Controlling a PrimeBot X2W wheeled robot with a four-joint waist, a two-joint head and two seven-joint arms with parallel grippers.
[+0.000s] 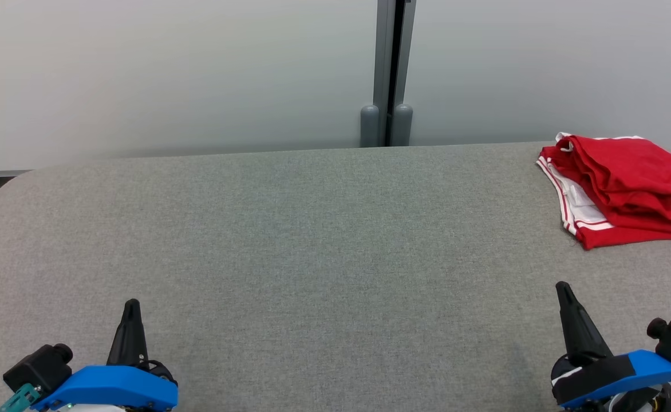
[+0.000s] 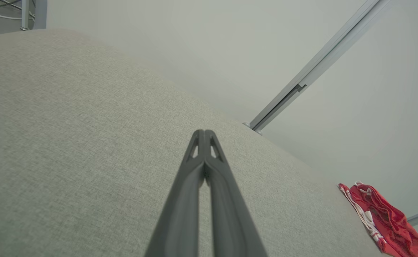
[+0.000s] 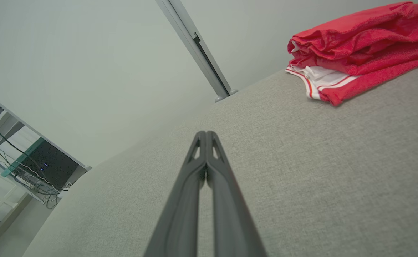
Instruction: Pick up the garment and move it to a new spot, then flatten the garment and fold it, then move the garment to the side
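The garment (image 1: 627, 186) is red with white stripes and trim, lying folded in a bundle at the far right of the grey table, partly cut off by the head view's right edge. It also appears in the left wrist view as the garment (image 2: 382, 219) at the lower right, and in the right wrist view as the garment (image 3: 362, 46) at the upper right. My left gripper (image 1: 131, 304) rests at the lower left, shut and empty, its tips (image 2: 204, 134) pressed together. My right gripper (image 1: 562, 288) sits at the lower right, shut and empty, below the garment and apart from it.
The grey fabric-covered table (image 1: 312, 240) spans the head view, its far edge meeting a pale wall with a grey vertical post (image 1: 390, 74) at the back. A shelf with a dark box and cables (image 3: 41, 166) stands off to the side in the right wrist view.
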